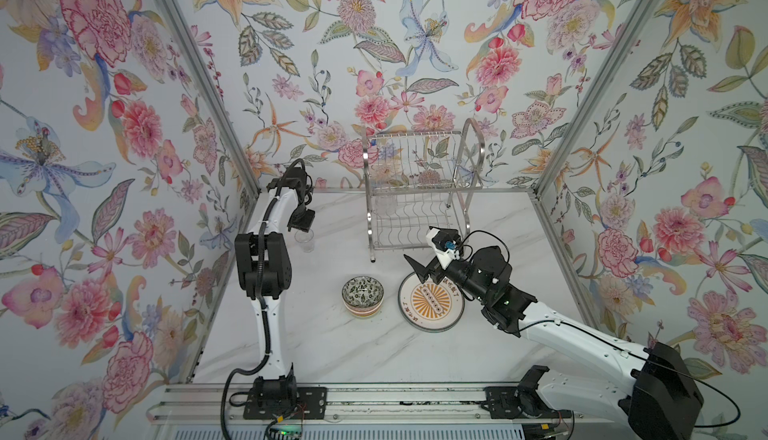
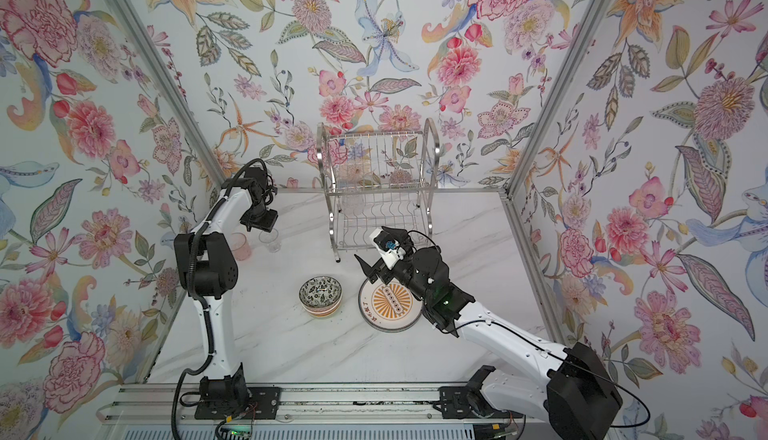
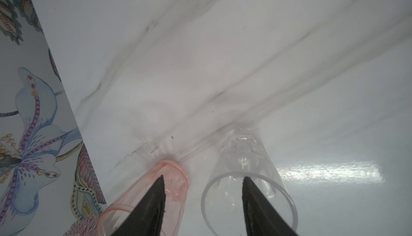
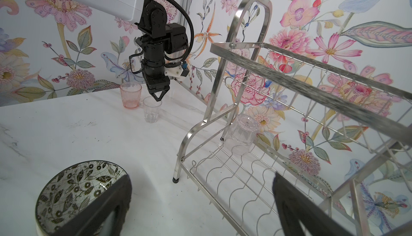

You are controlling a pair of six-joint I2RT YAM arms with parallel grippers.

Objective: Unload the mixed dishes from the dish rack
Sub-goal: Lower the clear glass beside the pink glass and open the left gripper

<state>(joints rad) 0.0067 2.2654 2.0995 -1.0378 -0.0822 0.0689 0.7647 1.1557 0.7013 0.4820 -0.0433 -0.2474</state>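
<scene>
You're nearly done: bowl (image 1: pixel 362 295), plate (image 1: pixel 430 302), pink cup (image 4: pixel 130 97) and clear cup (image 4: pixel 152 110) are out on the table (image 1: pixel 374 354), one upturned cup (image 4: pixel 240 135) is left in the rack (image 4: pixel 289 77) at 12 o'clock, and left gripper (image 3: pixel 203 177) and right gripper (image 4: pixel 201 174) both gape, gripping nothing.

Silver steel rack (image 4: pixel 267 69) gleams against wallpaper (image 1: pixel 374 42) of pink, orange and blue blooms on pale grey. On the white, grey-veined tabletop (image 1: pixel 332 354) in front of the rack: a bowl (image 1: pixel 362 292) with black leaves on white inside and an orange band outside, beside a white plate (image 1: pixel 432 307) with an orange sunburst and a dark rim. Left of the rack, a pink-tinted cup (image 4: pixel 130 98) and a clear cup (image 4: pixel 152 112); a second clear cup (image 4: pixel 240 134) in the rack.
</scene>
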